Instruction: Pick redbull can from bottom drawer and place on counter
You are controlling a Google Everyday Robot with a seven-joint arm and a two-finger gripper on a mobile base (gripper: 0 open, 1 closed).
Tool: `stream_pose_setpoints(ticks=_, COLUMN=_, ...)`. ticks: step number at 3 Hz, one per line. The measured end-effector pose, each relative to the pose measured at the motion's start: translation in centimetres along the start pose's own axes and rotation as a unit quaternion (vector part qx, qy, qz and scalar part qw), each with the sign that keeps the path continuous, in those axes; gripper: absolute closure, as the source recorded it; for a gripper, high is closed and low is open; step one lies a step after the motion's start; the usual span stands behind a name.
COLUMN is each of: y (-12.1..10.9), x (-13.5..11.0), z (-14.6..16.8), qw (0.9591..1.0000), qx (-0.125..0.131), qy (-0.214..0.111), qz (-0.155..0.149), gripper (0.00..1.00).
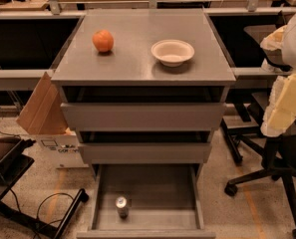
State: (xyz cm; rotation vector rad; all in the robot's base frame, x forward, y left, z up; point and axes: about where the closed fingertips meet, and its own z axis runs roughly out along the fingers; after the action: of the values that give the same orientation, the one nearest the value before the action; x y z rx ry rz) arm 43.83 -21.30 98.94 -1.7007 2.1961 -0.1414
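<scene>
Redbull can (121, 206) in open bottom drawer (160, 190); orange (102, 41), bowl (172, 52) on counter (137, 26); tool (287, 101) far right, state unclear.

Grey three-drawer cabinet: bottom drawer (157, 198) pulled open, redbull can (121, 206) upright in its front left part. Top surface (132, 29): one orange fruit (102, 40) at left, one white bowl (172, 52) at right, well apart. End effector (279, 71) at the right edge, beside the cabinet, well apart from the can.
</scene>
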Motion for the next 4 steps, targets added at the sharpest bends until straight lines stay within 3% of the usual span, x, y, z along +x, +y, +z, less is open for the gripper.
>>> stream_pose_setpoints(ticks=1, y=0.0, x=0.0, z=0.0, qw=1.0000, qx=0.000, qy=0.000, qz=0.000, gripper=0.00)
stream_pose_setpoints(ticks=2, y=0.1, x=0.0, z=0.9, qw=0.9997, qx=0.001, qy=-0.024, qz=0.003, gripper=0.00)
stream_pose_setpoints(ticks=3, y=0.7, x=1.7, z=5.4, qw=0.9971, qx=-0.017, qy=-0.073, qz=0.013, gripper=0.00)
stream_pose_setpoints(ticks=4, y=1.8, x=4.2, z=12.7, qw=0.9851, qx=-0.031, qy=-0.166, qz=0.035, gripper=0.00)
